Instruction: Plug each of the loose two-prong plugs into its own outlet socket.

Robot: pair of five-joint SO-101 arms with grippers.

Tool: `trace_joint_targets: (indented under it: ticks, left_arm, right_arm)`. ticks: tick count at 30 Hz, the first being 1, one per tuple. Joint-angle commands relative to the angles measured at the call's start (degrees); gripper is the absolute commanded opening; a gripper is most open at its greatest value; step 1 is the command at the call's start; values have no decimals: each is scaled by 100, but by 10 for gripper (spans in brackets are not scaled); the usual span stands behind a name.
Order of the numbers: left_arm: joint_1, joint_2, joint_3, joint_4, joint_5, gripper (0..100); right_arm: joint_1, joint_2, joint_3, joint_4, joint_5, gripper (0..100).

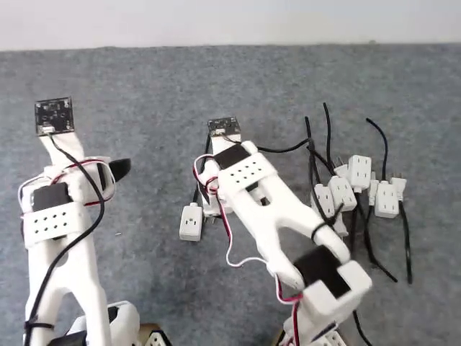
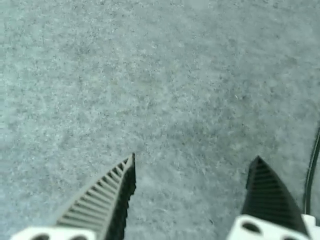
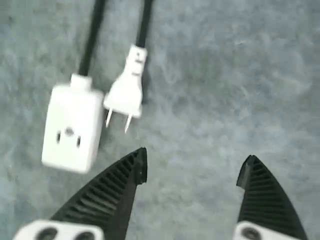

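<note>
Plug parallel w/ socket, prongs twd right pincer, spread wide; left pincer spread too.

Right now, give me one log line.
left end effector: open, over carpet | right end effector: open, near loose plug beside socket

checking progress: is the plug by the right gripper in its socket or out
Out. The plug lies beside the outlet socket, both prongs bare, and the socket's slots are empty.
</note>
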Motion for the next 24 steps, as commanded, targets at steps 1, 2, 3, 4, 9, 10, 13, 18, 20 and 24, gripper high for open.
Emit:
trace_joint_targets:
  ticks: [1, 2, 3, 4, 9, 10, 13, 18, 20, 24]
  left_arm:
    - [-9, 0, -48, -193, 97, 353]
    - [-9, 0, -48, -193, 97, 353]
    - [-9, 0, -57, -202, 97, 353]
    - [-9, 0, -66, -202, 97, 353]
    - [-9, 0, -48, -211, 88, 353]
    - [-9, 0, -31, -255, 88, 353]
    - [-26, 9, 48, -396, 88, 353]
    - [-35, 9, 66, -431, 88, 353]
    - [-35, 9, 84, -440, 88, 353]
    - [-35, 9, 84, -440, 79, 353]
  right_arm:
    - [-31, 57, -571, 22, -589, 299]
    - [-31, 75, -738, 127, -703, 299]
    - [-40, 119, -905, 233, -791, 299]
    - [-48, 154, -1073, 312, -862, 299]
    - [-101, 453, -1407, 119, -1284, 299]
    - [-101, 576, -1407, -22, -1433, 299]
    - [-92, 1015, -1415, -400, -1899, 299]
    - [-215, 1525, -1477, -752, -2453, 299]
    - [-286, 1622, -1609, -760, -2558, 299]
    - [-356, 1640, -2040, -760, -2558, 299]
